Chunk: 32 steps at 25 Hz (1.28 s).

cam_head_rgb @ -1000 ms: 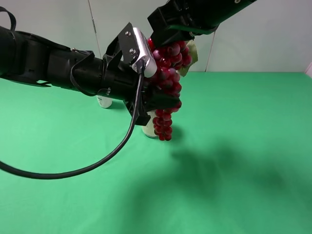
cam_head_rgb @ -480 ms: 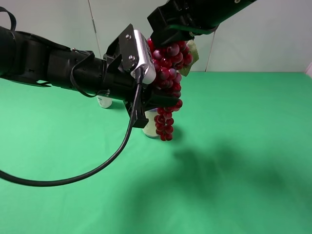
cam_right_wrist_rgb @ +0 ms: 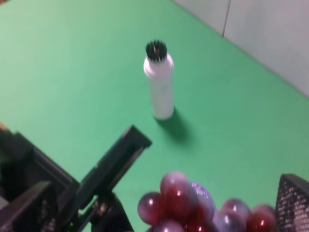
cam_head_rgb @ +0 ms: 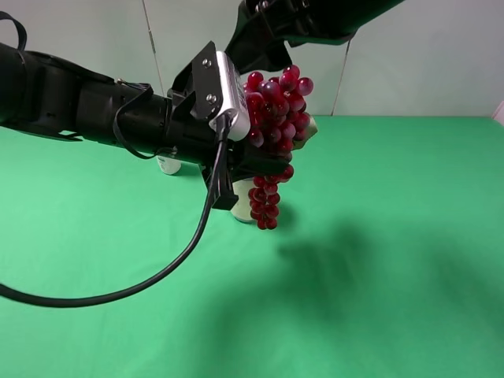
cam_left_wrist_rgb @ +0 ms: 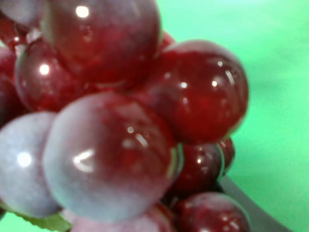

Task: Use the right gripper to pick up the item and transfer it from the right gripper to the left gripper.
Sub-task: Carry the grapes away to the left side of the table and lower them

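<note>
- The left gripper (cam_head_rgb: pixel 266 164) has its jaws clamped across the middle of the bunch of grapes (cam_head_rgb: pixel 274 118). It reaches in sideways from the left edge of the desk (cam_head_rgb: pixel 394 299), and its own camera shows mostly grapes (cam_left_wrist_rgb: pixel 120 121).
- The right gripper (cam_head_rgb: pixel 264 51) sits just above the top of the bunch with its jaws apart. One pad (cam_right_wrist_rgb: pixel 292 203) stands off beside the grapes, not touching as far as I can tell.
- The bunch hangs up-and-down in the air over the middle of the desk, toward the far edge, with its tail dangling below the left jaws.
- My read is that the left arm carries it now, so the right one just needs to lift straight clear.
- A white bottle (cam_right_wrist_rgb: pixel 159 84) stands on the desk underneath, well apart from the grapes.
</note>
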Each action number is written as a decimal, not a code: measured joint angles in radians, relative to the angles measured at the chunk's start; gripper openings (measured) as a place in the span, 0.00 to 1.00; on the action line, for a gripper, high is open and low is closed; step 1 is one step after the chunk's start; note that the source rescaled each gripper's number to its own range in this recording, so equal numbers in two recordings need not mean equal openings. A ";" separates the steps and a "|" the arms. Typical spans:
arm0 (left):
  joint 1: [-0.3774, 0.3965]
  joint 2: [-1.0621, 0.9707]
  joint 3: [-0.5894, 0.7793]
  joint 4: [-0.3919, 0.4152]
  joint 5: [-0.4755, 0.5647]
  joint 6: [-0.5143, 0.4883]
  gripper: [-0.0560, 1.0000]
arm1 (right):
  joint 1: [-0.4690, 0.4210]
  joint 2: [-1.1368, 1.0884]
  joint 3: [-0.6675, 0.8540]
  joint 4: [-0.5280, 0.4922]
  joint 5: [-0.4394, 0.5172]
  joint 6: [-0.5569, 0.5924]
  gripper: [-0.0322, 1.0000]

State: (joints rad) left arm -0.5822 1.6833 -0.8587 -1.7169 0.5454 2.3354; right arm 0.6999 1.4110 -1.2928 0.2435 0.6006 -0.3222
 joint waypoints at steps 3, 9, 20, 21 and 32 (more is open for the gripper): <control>0.000 0.001 0.000 -0.002 0.000 0.000 0.06 | 0.001 -0.029 0.000 0.005 -0.039 0.003 0.99; 0.000 0.001 0.000 -0.002 0.000 0.000 0.06 | 0.001 -0.076 0.000 -0.126 -0.057 0.133 1.00; 0.000 0.001 0.000 -0.002 0.019 0.009 0.06 | -0.169 -0.188 0.004 -0.467 0.247 0.530 1.00; 0.000 0.001 0.000 -0.002 0.020 0.010 0.06 | -0.177 -0.217 0.017 -0.471 0.260 0.539 1.00; 0.000 0.001 0.000 -0.002 0.052 0.011 0.06 | -0.179 -0.650 0.414 -0.472 0.303 0.716 1.00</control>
State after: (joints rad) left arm -0.5822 1.6846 -0.8587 -1.7186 0.5975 2.3463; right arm 0.5204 0.7609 -0.8785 -0.2289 0.9037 0.3934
